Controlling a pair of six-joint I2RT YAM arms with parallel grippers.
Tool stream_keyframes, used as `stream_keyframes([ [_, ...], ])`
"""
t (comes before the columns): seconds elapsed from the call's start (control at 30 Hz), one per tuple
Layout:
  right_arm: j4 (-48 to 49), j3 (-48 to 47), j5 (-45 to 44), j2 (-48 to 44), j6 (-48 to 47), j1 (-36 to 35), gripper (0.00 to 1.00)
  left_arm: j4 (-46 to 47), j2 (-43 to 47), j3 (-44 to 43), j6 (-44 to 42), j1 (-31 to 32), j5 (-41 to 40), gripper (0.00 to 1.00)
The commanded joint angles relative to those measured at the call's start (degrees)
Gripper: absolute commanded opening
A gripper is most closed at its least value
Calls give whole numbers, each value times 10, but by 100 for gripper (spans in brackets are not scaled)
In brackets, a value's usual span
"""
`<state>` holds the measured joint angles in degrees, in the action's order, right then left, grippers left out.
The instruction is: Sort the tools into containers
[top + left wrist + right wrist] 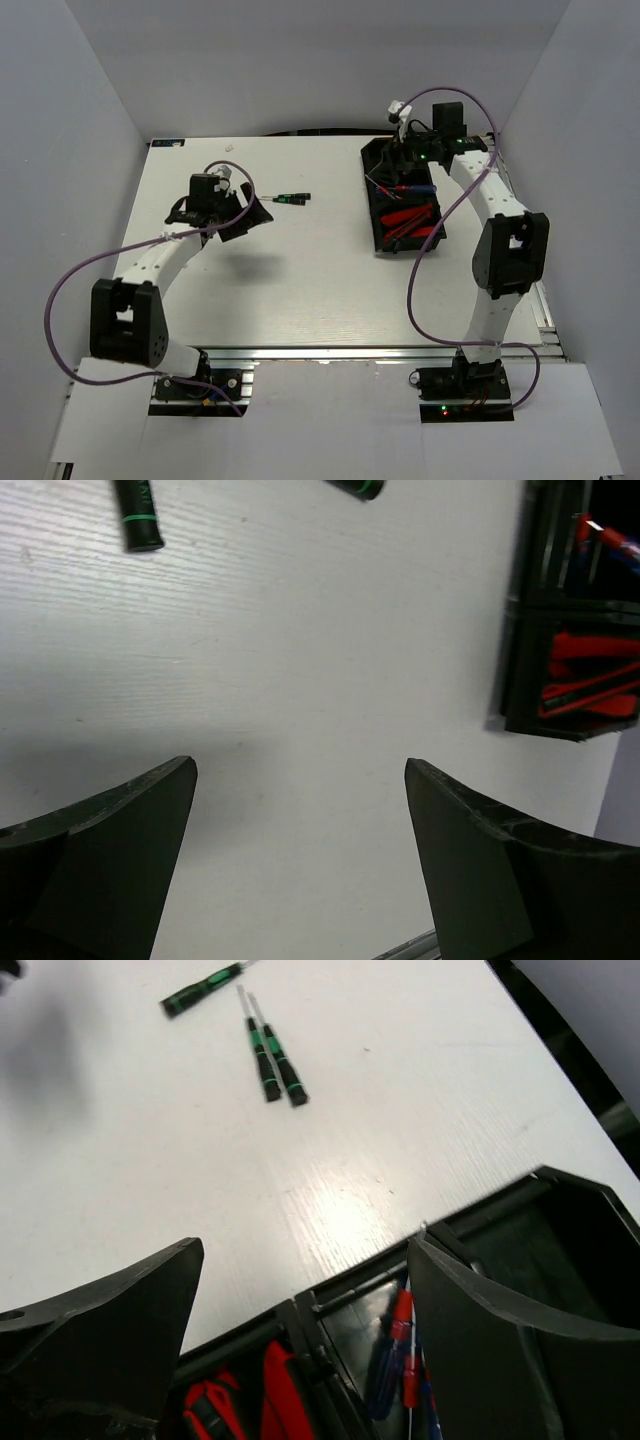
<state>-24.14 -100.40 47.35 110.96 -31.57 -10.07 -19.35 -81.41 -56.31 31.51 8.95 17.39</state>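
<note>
- Left gripper (300,770): jaws spread wide and grasping nothing. Only the bare white table (300,660) shows in the gap between its fingers.
- Precision screwdrivers (290,197), black with green bands: they lie flat on the table just beyond the left gripper's fingertips, on the side toward the tray, and are not touched by it. The left wrist view catches two handle ends at its upper edge. The right wrist view shows three in all, two side by side and a third a little apart.
- Right gripper (305,1250): jaws released and wide apart, empty, and hanging over the far part of the black three-compartment tray (580,1240).
- Blue- and red-handled screwdrivers (402,1355): they lie in the tray's middle compartment, below the right gripper's gap and close beside one of its fingers in the wrist view.
- Red-and-black knives (270,1400): they are stacked in the adjoining end compartment, the one nearest the arm bases, well apart from the left gripper.
</note>
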Motion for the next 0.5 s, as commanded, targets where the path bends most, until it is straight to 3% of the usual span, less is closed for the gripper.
stream_keyframes([
  [0.0,-96,-9,56,-14,-70,-28,89,-36,-16,-43,-13,-3,-31,96],
  [0.13,-123,-9,-13,-2,-138,-81,87,-38,-15,-42,-7,-3,-38,95],
  [0.3,-135,-91,-49,77,-152,-130,83,-47,4,-29,-10,-6,-73,92],
  [0.37,-140,-150,-52,116,-126,-138,82,-47,-4,-35,-16,-9,-92,87],
  [0.47,-135,-183,-36,137,-84,-138,80,-53,-59,-71,-35,-11,-115,71],
])
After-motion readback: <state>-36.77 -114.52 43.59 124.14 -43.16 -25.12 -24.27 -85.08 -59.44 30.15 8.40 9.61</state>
